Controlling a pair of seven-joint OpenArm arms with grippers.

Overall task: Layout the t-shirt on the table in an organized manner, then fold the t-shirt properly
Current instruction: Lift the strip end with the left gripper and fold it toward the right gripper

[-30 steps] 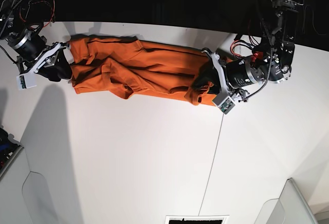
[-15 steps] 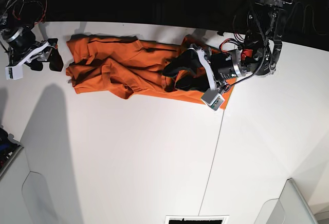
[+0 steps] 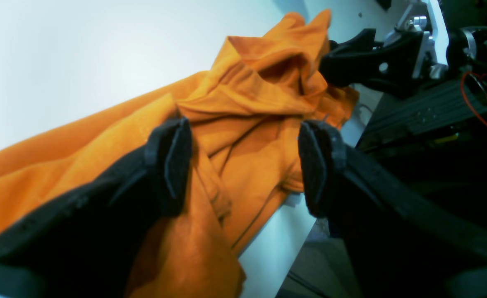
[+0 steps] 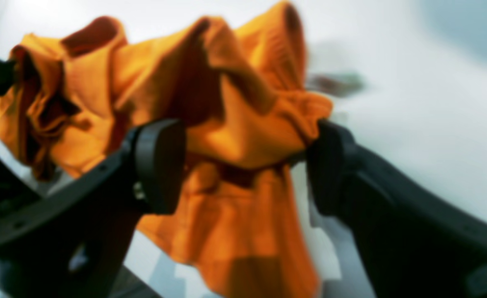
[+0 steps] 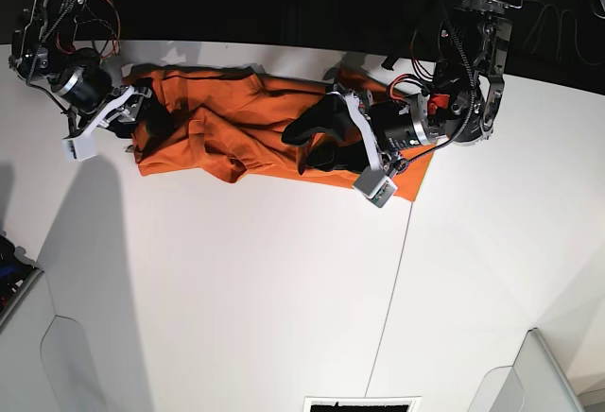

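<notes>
Since a second ago: both sets of jaws let go of the shirt ends, the left gripper [image 5: 304,147] slid inward over the middle of the t-shirt [image 5: 246,124], the right gripper [image 5: 151,121] swung out and back over the shirt's sleeve end. Shirt's end by the left gripper folded inward, the rest barely shifted.

Left jaws part open, cloth beneath and between the pads [image 3: 173,165] but nothing pinched. Right jaws spread wide, straddling a bunched ridge of cloth without closing on it.

T-shirt lying as a long rumpled band along the far edge of the desk [image 5: 265,280], one end just over the thin dark seam line [image 5: 397,280], the other under the right gripper.

Progress, by judgement: early. Stretched lengthwise but not laid out; sleeves and body heaped in overlapping folds, no flat outline yet. Spreading across its width left to do, then every fold.

Base view: whole length of the shirt, both arms, the broad bare desk nearer the camera. Left wrist view [image 3: 243,178]: deep creases running toward the opposite gripper, hidden from above. Right wrist view [image 4: 243,165]: blurred, only puffed-up folds standing off the desk.
</notes>
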